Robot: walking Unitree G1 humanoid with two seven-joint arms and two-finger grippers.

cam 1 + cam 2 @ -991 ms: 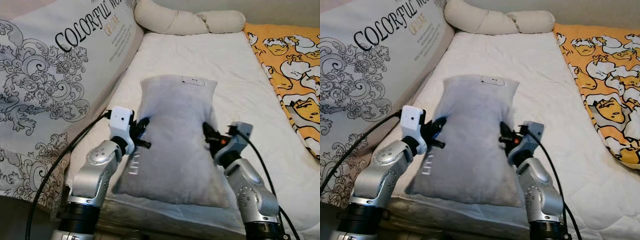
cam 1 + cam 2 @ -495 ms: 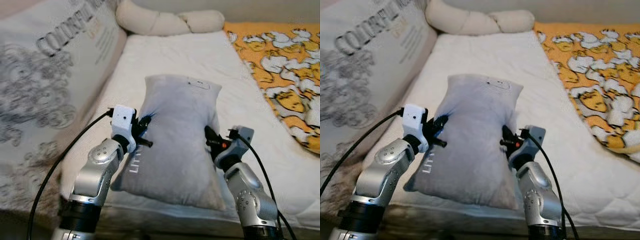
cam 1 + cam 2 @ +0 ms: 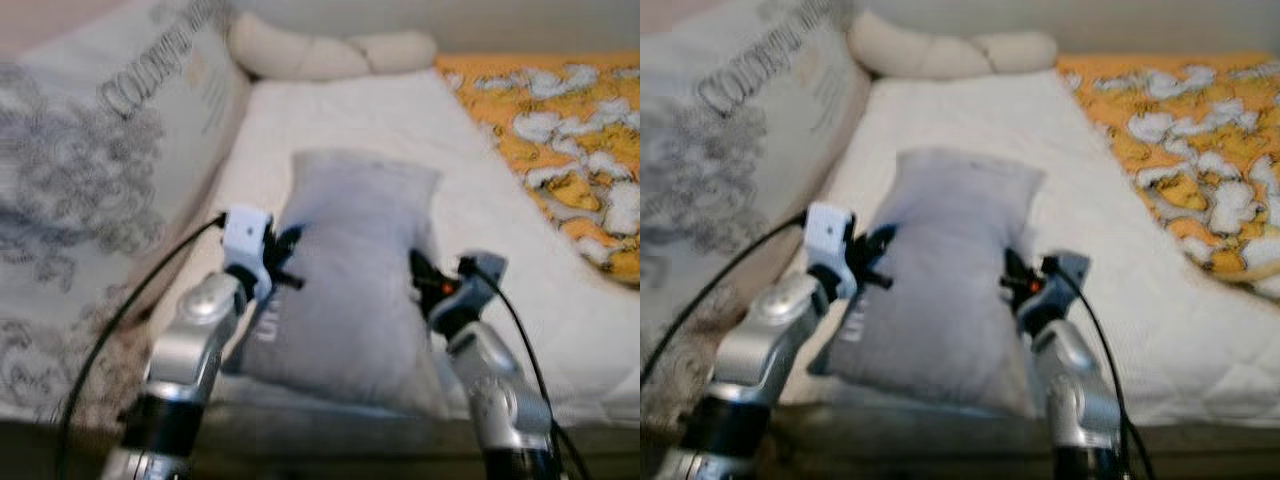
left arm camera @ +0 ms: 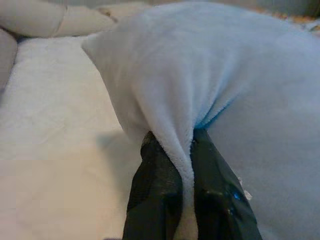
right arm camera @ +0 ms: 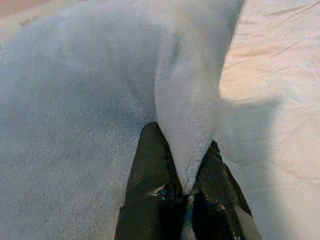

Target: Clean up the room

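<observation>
The left gripper (image 4: 177,185) and right gripper (image 5: 187,187) are each pinching a fold of the grey pillow (image 3: 350,270), which is hanging between them over the white mattress (image 3: 500,200). For a clean carry, both pinches should be staying level and equally tight, keeping the pillow from sagging toward either claw.

Right gripper (image 5: 186,192) is closed on a pinched fold of the grey pillow (image 5: 75,90), fabric clamped between both black fingers (image 5: 150,170). Pillow surface is plush and blurred. White quilted sheet (image 5: 280,100) lies just beside the pillow, shadowed along its edge
</observation>
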